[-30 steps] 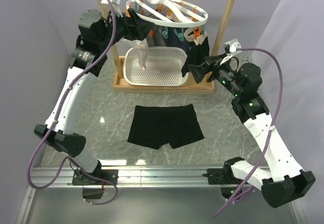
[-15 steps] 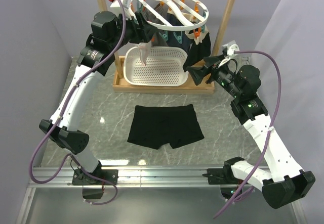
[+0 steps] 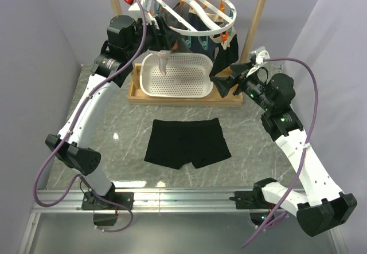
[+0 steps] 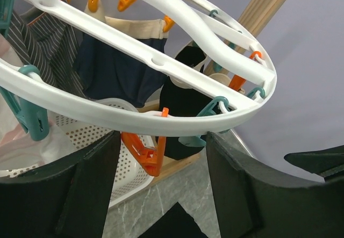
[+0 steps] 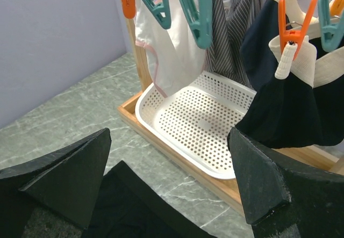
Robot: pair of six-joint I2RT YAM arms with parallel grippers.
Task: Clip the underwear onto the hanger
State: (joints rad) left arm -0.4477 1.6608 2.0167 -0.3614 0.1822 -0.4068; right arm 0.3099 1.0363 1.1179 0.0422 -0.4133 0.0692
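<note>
While the underwear [image 3: 186, 144] lies just as it did a second ago, flat on the table [image 3: 114, 122] at mid-frame, your left arm has moved slightly down and to the right at the hanger [image 3: 198, 7]. The ring, level a second ago, now tilts, and it sits higher in the frame. Your right arm has barely shifted in the last half second.

Your left gripper [image 3: 162, 35] is at the ring's left edge in the upper centre. In its wrist view the fingers [image 4: 64, 195] stand apart with the rim [image 4: 97, 110] crossing above the gap, and whether they touch it I cannot tell. Your right gripper [image 3: 225, 82] hangs right of the basket [image 3: 146, 79], jaws spread wide and empty.

You have one pair of black underwear on the table, one hanger, one basket and one wooden rack [image 3: 259, 19]. At least three garments hang from the clips, one pale, one striped and one dark. The clips overlap too much to count.
</note>
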